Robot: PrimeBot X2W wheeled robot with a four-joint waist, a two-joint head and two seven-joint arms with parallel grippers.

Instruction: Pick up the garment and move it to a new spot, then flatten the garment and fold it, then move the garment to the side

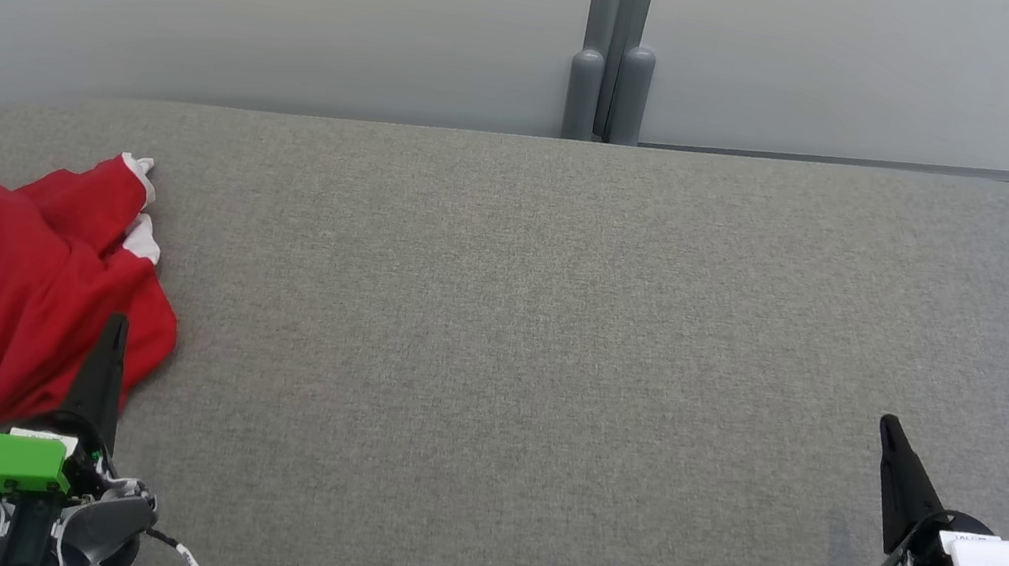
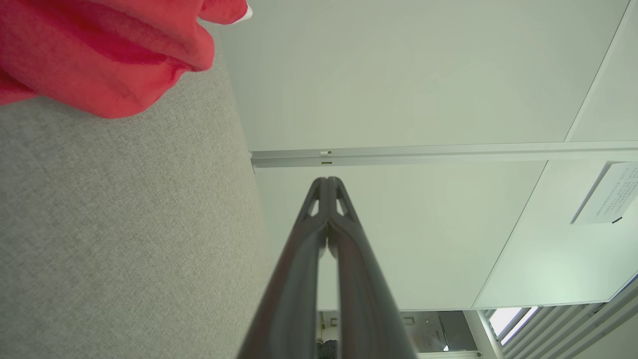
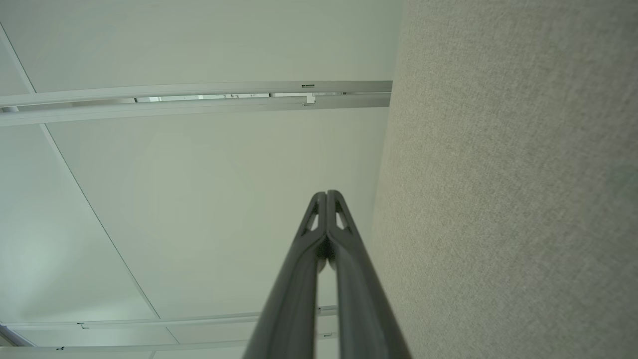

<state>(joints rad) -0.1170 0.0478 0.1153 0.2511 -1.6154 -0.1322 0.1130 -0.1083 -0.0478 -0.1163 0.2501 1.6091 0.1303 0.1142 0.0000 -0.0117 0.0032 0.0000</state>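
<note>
- Red garment (image 1: 8, 285) lies crumpled at the grey padded tabletop's (image 1: 550, 381) left end, one sleeve toward the far edge.
- My left gripper (image 1: 116, 325), pinched shut and empty, is just beside its right border: the nearer arm.
- My right gripper (image 1: 889, 425), also closed on nothing, sits near the right end.

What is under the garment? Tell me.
The garment lies crumpled on the grey surface, which shows bare beside it. Whether anything else sits beneath the heap cannot be seen, because the fabric covers that spot.
</note>
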